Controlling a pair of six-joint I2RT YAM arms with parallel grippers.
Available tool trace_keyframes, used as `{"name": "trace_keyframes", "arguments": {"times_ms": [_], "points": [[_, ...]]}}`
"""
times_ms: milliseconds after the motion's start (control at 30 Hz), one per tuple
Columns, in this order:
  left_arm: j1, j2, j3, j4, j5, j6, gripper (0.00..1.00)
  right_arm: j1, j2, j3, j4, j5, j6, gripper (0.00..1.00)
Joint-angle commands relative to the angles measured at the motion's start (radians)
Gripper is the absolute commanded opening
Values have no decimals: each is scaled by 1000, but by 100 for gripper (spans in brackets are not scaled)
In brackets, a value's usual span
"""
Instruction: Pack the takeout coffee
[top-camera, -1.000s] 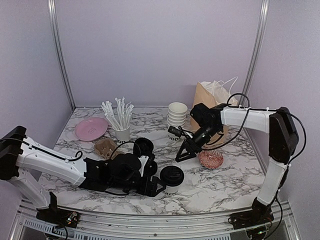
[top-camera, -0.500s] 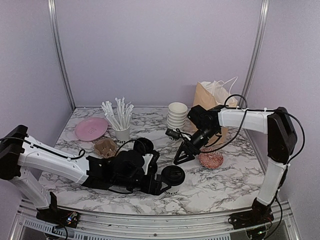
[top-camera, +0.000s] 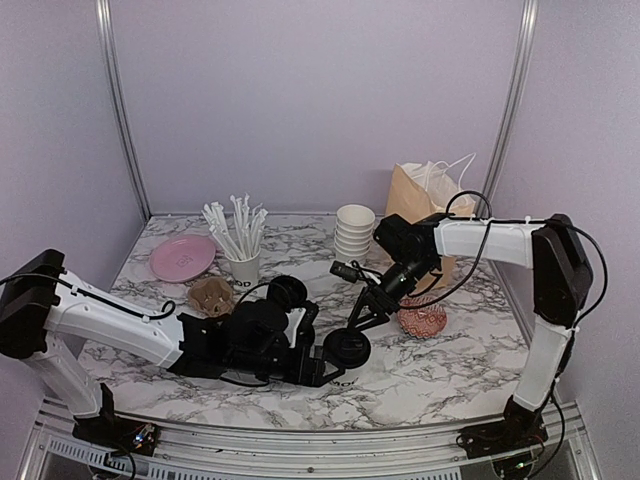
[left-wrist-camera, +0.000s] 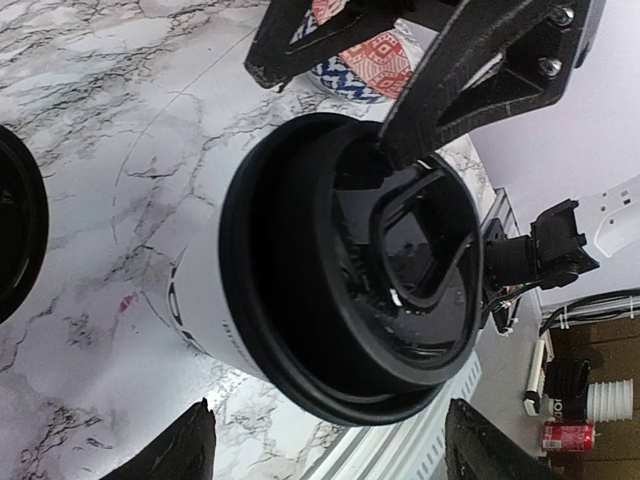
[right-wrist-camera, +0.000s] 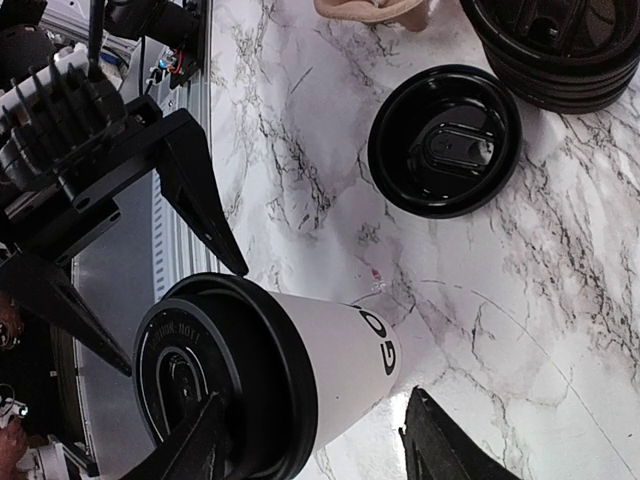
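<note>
Takeout cup stands upright near the front middle of the bench, lid on. The brown bag is at the back right, well apart.

Left gripper: jaws wide, one finger either side of the lid. Whether they touch it I cannot tell, and no grip is evident.
Right gripper: jaws part open, empty, poised over the cup.

Handling (judgement): paper wall, probably light. It dents under a hard pinch and the smooth lid may pop off. Best hold is on the wall just under the lid rim, where it is stiffest. Fill level is unknown, so keep it upright.

Writing: black "GO" on the cup wall. The raised lettering on the lid is only partly legible.
</note>
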Motion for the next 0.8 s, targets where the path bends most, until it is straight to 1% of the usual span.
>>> {"name": "trace_keyframes", "arguments": {"times_ms": [0, 167, 433, 533, 600, 667, 767], "points": [[4, 6, -6, 104, 93, -3, 80, 11, 13, -12, 0, 12, -17, 58], [22, 24, -17, 114, 91, -52, 79, 12, 19, -7, 0, 15, -14, 58], [81, 39, -90, 152, 64, -133, 75, 11, 19, -19, 11, 24, -12, 58], [113, 94, -138, 190, 107, -214, 72, 11, 22, -28, 17, 25, -10, 58], [123, 140, -168, 210, 135, -262, 69, 13, 24, -36, 25, 25, -7, 58], [126, 176, -189, 210, 145, -289, 66, 13, 28, -47, 46, 46, 20, 58], [127, 203, -203, 211, 149, -303, 64, 13, 48, -63, 74, 154, 69, 57]]}}
